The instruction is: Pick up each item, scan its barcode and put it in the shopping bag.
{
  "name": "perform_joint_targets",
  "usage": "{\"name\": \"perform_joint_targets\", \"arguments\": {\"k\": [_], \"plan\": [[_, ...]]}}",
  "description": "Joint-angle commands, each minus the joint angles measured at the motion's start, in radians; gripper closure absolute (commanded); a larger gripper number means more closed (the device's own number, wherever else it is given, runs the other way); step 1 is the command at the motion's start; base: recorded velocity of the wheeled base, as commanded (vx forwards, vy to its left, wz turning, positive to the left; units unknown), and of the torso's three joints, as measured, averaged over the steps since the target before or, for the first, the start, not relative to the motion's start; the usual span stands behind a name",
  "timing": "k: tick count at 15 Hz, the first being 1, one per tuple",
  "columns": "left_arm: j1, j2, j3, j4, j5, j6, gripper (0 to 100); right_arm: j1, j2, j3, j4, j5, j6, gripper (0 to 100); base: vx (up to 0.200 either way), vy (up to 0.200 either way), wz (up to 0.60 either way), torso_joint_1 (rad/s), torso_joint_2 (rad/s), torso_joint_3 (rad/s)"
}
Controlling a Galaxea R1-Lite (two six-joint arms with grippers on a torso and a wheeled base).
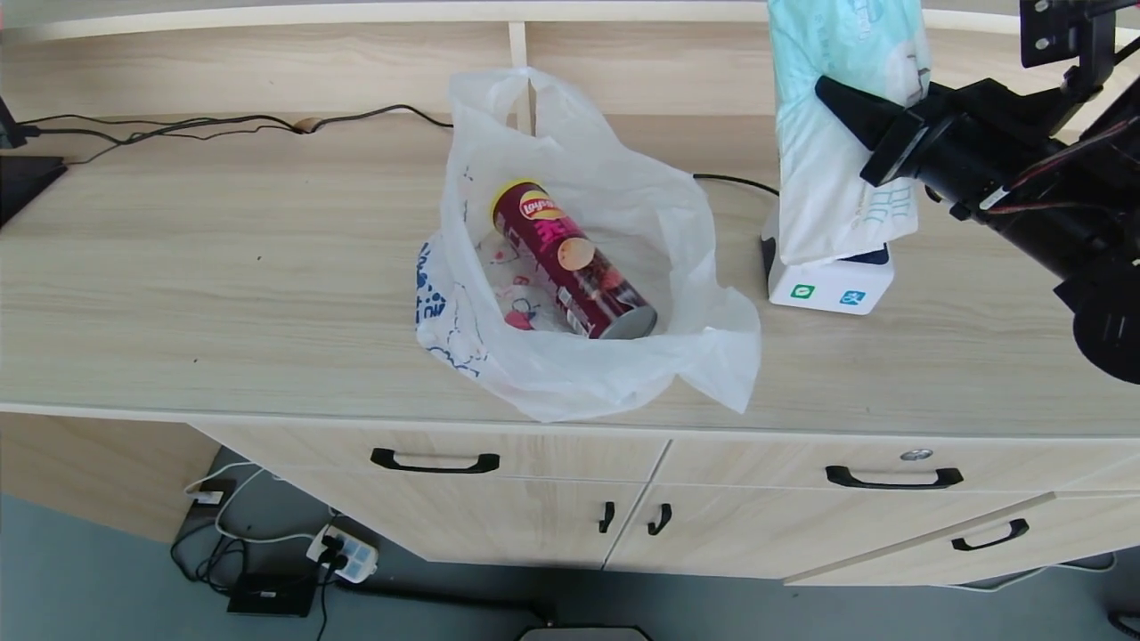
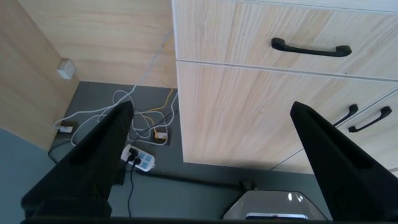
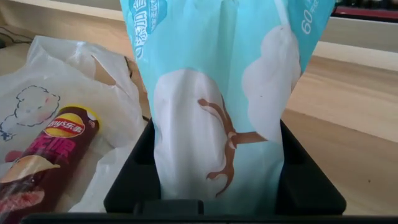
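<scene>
A soft pale-blue tissue pack (image 1: 837, 133) stands upright, clamped between the two black fingers of my right claw (image 3: 219, 186). Its lower end meets the top of a small white scanner box (image 1: 833, 285); I cannot tell whether they touch. To the robot's left of the scanner, a white shopping bag (image 1: 659, 223) lies open on the wooden counter (image 1: 223, 267), with a dark red chips can (image 1: 570, 263) lying tilted inside. My left claw (image 2: 211, 162) is spread wide and holds nothing, low before the cabinet drawers (image 2: 249, 93).
</scene>
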Motion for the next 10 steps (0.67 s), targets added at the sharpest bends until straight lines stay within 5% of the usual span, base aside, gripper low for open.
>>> {"name": "perform_joint_targets", "arguments": {"k": [1,7,10], "plan": [[0.000,0.002,0.000,-0.001,0.000,0.000,0,-0.023,-0.005,0.002,0.002,-0.020,-0.011,100,0.000,0.000,0.00,0.000,0.00,0.000],[0.000,0.002,0.000,-0.001,0.000,-0.002,0,-0.021,-0.057,-0.010,0.087,-0.075,-0.016,100,0.000,0.000,0.00,0.000,0.00,0.000],[0.000,0.002,0.000,-0.001,0.000,-0.002,0,0.104,-0.092,-0.141,0.170,-0.072,-0.002,100,0.000,0.000,0.00,0.000,0.00,0.000]]}}
